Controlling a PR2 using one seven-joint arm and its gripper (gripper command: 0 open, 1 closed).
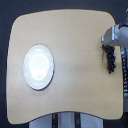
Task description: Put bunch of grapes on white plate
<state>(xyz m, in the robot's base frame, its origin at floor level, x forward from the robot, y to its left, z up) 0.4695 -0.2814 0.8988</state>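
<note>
Item: bunch of grapes (110, 58), a small dark purple-black cluster, elongated and running lengthwise, near the table's (70, 55) edge on the exterior view's right. It sits directly under the grey hand (110, 42), which is at its upper end, though the blur hides the fingers and whether or how they hold it cannot be made out. Whether the lower grapes touch the wood or hang clear cannot be told. Destination: white plate (38, 66), round, glossy, raised rim, empty, well apart on the exterior view's left, with bare wood between. Hazards, as judged: a hold on the stem or top grapes only would let the dangling cluster swing during the long crossing and slip free or shed grapes; a low carry could drag it on the table or catch the plate's rim; an early release would drop it short.
</note>
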